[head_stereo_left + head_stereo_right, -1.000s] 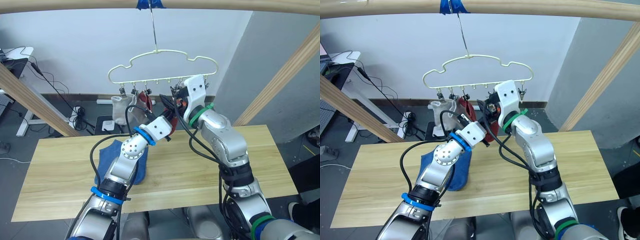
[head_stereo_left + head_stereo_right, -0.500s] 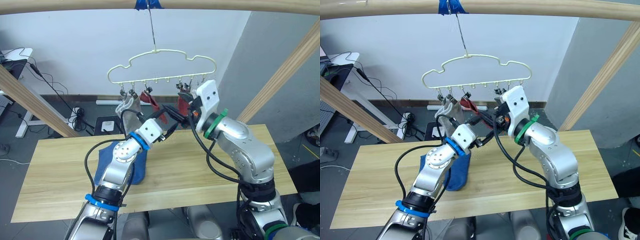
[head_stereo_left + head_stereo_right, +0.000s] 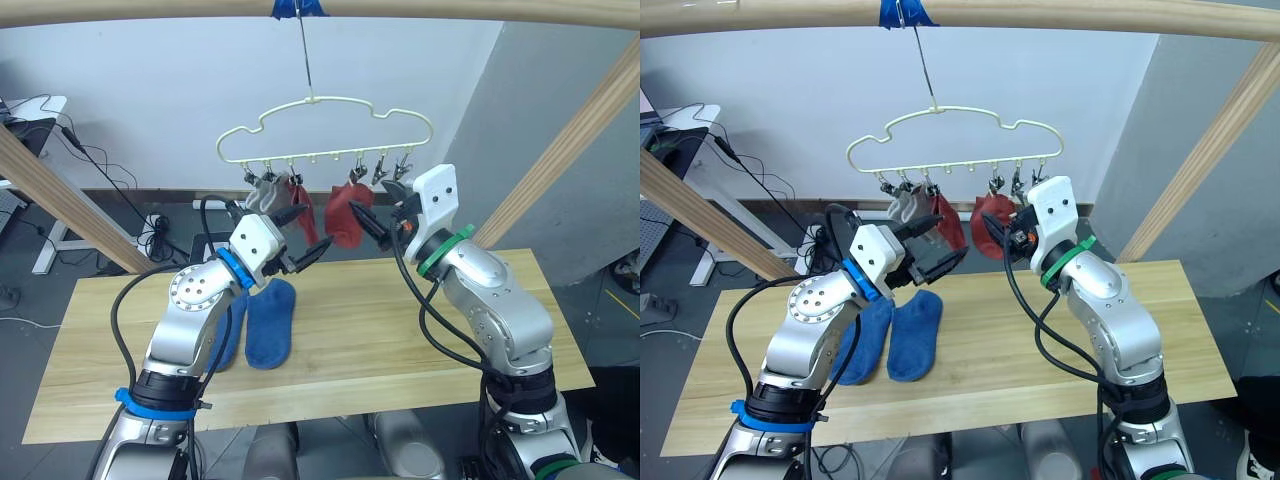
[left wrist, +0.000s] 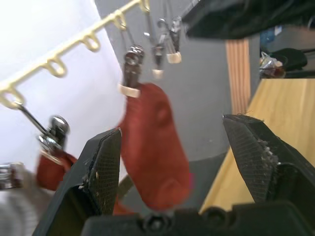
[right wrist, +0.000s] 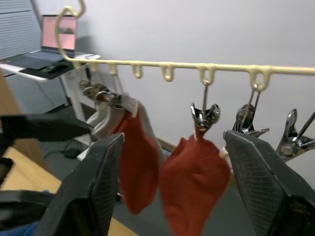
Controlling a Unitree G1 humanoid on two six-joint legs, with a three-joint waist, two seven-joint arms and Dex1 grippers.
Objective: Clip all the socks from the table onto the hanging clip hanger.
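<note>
Since a second ago: both end effectors drawn back from the clip row, second rust-red sock now left hanging alone, blue pair uncovered on the bench. Left eye view: pale yellow clip hanger (image 3: 320,130) hanging from the top pole; grey socks (image 3: 262,192) clipped at the left end, one rust-red sock (image 3: 298,205) just beside them, the other rust-red sock (image 3: 345,215) further right on its own clip; spare clips (image 3: 390,172) bare at the right end. Left end effector (image 3: 299,239) just left of the red socks, fingers spread, holding nothing; right end effector (image 3: 375,218) just right of them, likewise spread and holding nothing. Right eye view: two blue socks (image 3: 895,335) lying flat side by side on the bench (image 3: 1060,370), toes toward the near edge, below the left arm. Left wrist view: wide gap between the two black fingers, freshly clipped red sock seen through it, pinched at its cuff. Right wrist view: fingers parted, both red socks dangling limp beyond. Judged handling for the blue pair: light, soft, floppy fabric, likely to sag and fold once lifted, not fragile, little slip against ribbed pads; best taken at the open cuff edge, leaving a short margin of cuff proud of the fingers for a clip to bite.
</note>
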